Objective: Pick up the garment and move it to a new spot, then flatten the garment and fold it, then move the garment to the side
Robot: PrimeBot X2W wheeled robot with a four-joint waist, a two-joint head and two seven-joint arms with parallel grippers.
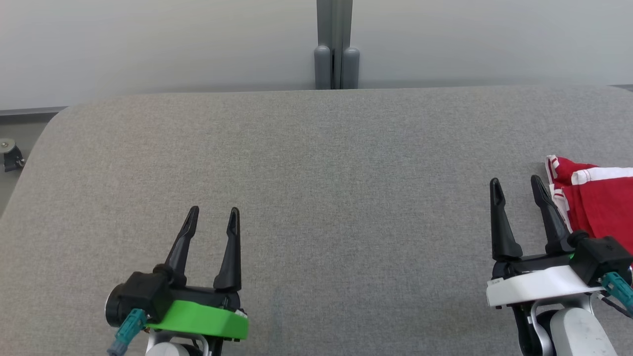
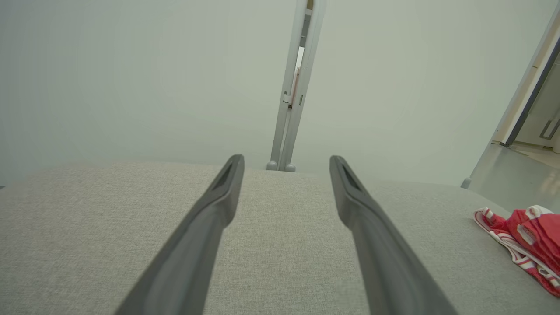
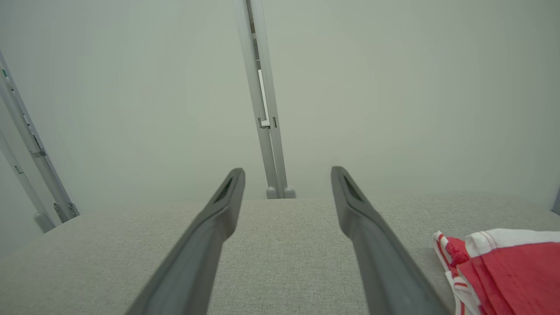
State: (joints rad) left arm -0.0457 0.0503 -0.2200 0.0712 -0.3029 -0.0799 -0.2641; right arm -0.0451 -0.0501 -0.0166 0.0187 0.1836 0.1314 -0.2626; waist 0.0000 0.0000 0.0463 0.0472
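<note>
left gripper (image 1: 213,214): fingers spread, empty | right gripper (image 1: 517,184): fingers spread, empty

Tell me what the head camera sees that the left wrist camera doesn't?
Head view adds the open right gripper and a small dark caster on the floor. Left wrist view adds a pale shiny floor off to the side. Both share the grey fabric table, the folded red and white garment, the grey metal post and the open left gripper.
</note>
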